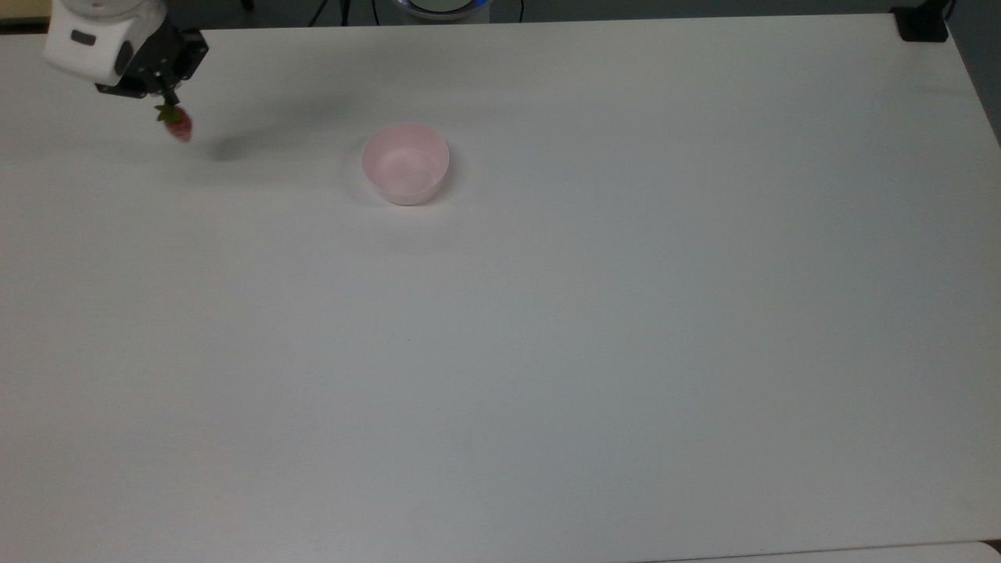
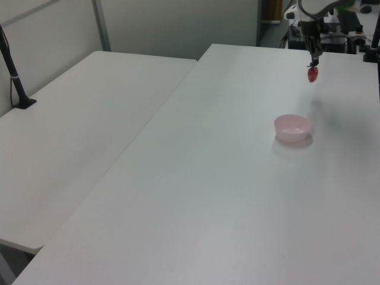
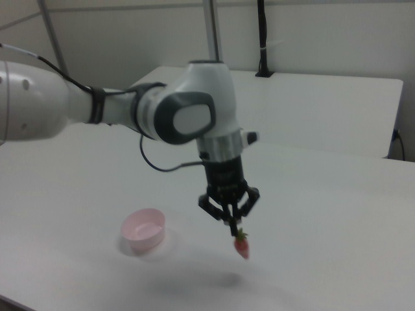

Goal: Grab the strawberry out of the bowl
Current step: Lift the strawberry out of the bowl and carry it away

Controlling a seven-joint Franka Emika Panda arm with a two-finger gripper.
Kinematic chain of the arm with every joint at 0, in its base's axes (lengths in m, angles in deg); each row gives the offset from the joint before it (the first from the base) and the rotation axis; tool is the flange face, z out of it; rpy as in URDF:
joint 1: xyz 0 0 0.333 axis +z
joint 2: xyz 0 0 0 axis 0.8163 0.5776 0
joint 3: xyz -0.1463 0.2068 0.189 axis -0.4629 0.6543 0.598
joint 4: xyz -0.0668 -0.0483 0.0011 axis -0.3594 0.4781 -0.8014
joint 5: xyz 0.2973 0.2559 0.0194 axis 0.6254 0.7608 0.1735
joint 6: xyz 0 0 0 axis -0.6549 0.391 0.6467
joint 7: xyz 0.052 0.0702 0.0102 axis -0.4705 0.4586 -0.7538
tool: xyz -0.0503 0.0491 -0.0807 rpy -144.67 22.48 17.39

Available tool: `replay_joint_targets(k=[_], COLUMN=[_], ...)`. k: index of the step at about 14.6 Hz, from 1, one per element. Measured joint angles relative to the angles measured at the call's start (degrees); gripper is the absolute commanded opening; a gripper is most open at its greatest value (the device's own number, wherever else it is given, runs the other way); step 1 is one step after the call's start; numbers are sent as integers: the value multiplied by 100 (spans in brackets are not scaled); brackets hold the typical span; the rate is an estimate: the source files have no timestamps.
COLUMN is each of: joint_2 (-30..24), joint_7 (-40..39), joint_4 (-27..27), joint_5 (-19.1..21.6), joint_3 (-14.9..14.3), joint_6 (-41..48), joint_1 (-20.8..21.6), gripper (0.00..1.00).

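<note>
1. The claw (image 3: 232,223) is clamped on the green cap of the strawberry (image 3: 242,247), which hangs red end down in the air, clear of the surface (image 1: 547,352).
2. In the top view the strawberry (image 1: 179,123) is near the surface's far left corner, well apart from the bowl (image 1: 405,164).
3. The pick looks essentially done. Since the grip is only on the leafy cap, it would be wise to carry it slowly and without jerks, so the fruit neither swings nor tears loose.
4. The pink bowl (image 2: 292,127) sits upright towards the far edge and has nothing in it.
</note>
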Motion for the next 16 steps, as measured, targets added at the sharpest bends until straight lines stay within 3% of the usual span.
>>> replay_joint_targets(k=[3,4,5,6,11,14,16], joint_2=[399,547,632,704,858,757,399], joint_7=[-35,-64,-113,-183,-195,609,1455], joint_4=[-14,-12,-11,-10,16,140,228], joint_5=[48,146,192,213,396,521,526], joint_3=[-10,-11,-11,-11,-11,18,148], joint_6=[-341,-459,-541,-613,-753,-754,-567], joint_1=[-220,-290,-334,-378,-509,-439,-260], gripper=[0,5,43,99,100,100,100])
